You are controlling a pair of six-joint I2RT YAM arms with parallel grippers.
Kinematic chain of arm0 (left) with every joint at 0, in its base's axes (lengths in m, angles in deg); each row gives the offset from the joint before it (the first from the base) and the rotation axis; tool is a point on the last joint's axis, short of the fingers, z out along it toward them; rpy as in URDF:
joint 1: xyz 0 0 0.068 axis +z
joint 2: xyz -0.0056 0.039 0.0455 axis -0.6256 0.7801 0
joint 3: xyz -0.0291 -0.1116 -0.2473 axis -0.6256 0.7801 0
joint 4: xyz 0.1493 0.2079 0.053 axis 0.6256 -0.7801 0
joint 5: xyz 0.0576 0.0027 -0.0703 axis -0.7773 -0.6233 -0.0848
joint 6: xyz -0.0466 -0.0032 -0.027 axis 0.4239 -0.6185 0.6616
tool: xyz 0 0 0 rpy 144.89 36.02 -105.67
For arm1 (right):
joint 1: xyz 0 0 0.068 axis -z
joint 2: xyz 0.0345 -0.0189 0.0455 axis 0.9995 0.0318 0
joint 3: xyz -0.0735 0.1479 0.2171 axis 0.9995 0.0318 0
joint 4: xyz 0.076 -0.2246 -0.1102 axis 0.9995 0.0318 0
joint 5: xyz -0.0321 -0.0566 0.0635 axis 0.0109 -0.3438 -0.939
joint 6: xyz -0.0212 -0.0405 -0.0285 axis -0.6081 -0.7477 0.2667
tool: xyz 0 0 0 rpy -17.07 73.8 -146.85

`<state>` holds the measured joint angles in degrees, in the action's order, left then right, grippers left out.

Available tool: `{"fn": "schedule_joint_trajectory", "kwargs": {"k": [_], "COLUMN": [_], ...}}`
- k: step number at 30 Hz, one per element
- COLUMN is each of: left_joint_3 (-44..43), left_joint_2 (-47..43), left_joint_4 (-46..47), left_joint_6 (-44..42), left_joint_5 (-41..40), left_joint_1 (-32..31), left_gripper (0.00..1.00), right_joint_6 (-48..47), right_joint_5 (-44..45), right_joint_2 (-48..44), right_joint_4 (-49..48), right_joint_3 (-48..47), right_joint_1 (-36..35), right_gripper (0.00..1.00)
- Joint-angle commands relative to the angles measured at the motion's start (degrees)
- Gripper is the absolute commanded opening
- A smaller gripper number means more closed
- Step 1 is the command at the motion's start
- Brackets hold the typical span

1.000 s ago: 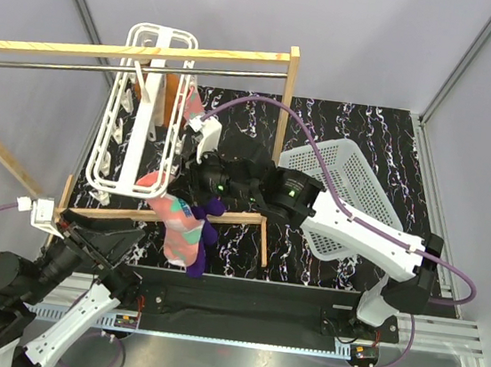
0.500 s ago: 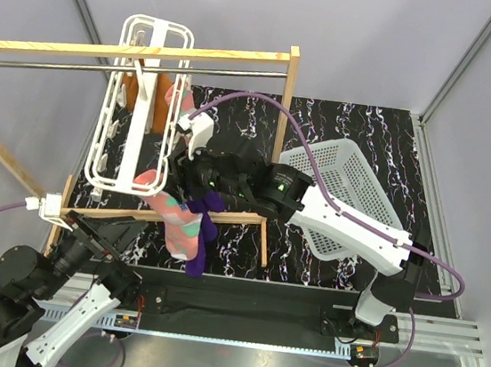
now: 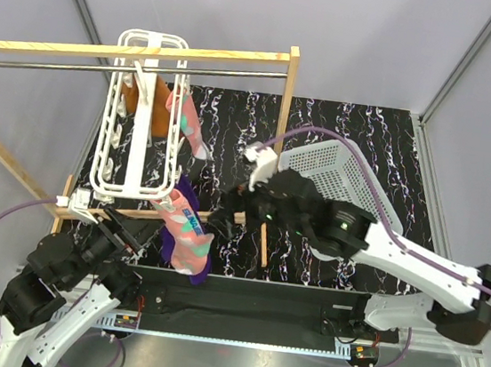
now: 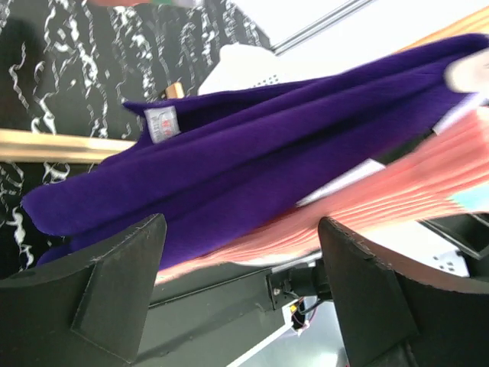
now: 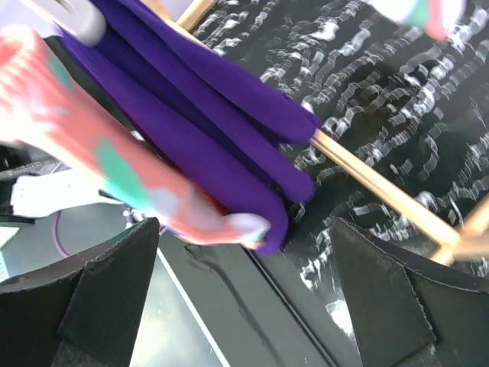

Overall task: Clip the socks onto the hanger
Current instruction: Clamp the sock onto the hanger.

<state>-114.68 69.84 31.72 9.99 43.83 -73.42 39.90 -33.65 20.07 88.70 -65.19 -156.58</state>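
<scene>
The white hanger (image 3: pixel 105 144) hangs by its hook from the metal rod. One coral-pink sock (image 3: pixel 186 233) dangles from its near end beside a purple sock (image 3: pixel 188 193). A second coral-pink sock (image 3: pixel 189 124) hangs on the hanger's right side. My left gripper (image 3: pixel 128 233) is open just left of the near sock. In the left wrist view the purple sock (image 4: pixel 252 145) and the pink sock (image 4: pixel 397 200) lie beyond the left gripper (image 4: pixel 244 283), and nothing sits between the jaws. My right gripper (image 3: pixel 222 219) is open, right of that sock. The right gripper (image 5: pixel 244 287) holds nothing, and the pink sock (image 5: pixel 92 157) hangs ahead of it.
An orange-brown sock (image 3: pixel 139 99) hangs inside the hanger at its far end. The wooden rack (image 3: pixel 289 90) carries the metal rod (image 3: pixel 63 65), and its low bar (image 5: pixel 382 191) runs behind the socks. A white mesh basket (image 3: pixel 345 173) lies tilted at the right.
My right gripper has opened and drawn back from the hanger's right side toward the near right. The hanger and its socks have swung. My left arm has come closer to the near sock.
</scene>
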Motion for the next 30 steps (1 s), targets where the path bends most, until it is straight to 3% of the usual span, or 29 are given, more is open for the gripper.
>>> {"fn": "schedule_joint_trajectory", "kwargs": {"k": [1,9,14,15,18,21,23,27,29,30], "left_joint_3": [1.47,8.58,19.12,20.36,25.28,30.37,35.80,49.85,53.84,54.64], "left_joint_2": [-9.24,-9.41,-9.50,-9.50,-9.50,-9.50,-9.33,-9.15,-8.97,-9.06], "left_joint_4": [1.43,10.98,26.18,31.35,40.52,51.03,57.64,85.54,94.37,94.24], "left_joint_6": [1.45,-0.66,-0.93,-0.93,-1.89,-1.11,0.99,12.74,16.45,16.56], "left_joint_5": [-0.02,4.20,15.96,18.68,21.78,25.72,27.22,30.22,30.40,30.92], "left_joint_1": [-0.02,0.07,-0.02,-0.02,0.07,0.07,0.07,-0.02,-0.02,-0.02], "left_gripper": [0.88,0.95,0.99,0.99,0.99,0.99,0.99,0.99,0.99,0.99], "right_joint_6": [5.41,15.00,9.57,8.42,5.25,4.11,3.49,5.15,9.01,10.33], "right_joint_5": [7.73,19.35,17.60,16.03,13.22,11.28,10.65,12.31,14.68,17.92], "right_joint_2": [-7.00,-18.96,-29.92,-31.70,-37.77,-41.55,-43.91,-47.53,-50.59,-51.65], "right_joint_4": [-3.34,-9.49,-31.87,-41.05,-60.12,-71.51,-71.82,-69.18,-68.05,-62.56], "right_joint_3": [6.93,26.34,47.39,51.03,64.83,73.90,76.63,80.32,82.86,83.14], "right_joint_1": [-0.42,-0.86,-0.86,-0.77,-0.86,-0.86,-0.86,-0.77,-0.77,-0.77], "right_gripper": [1.00,1.00,1.00,1.00,1.00,1.00,1.00,1.00,1.00,1.00]}}
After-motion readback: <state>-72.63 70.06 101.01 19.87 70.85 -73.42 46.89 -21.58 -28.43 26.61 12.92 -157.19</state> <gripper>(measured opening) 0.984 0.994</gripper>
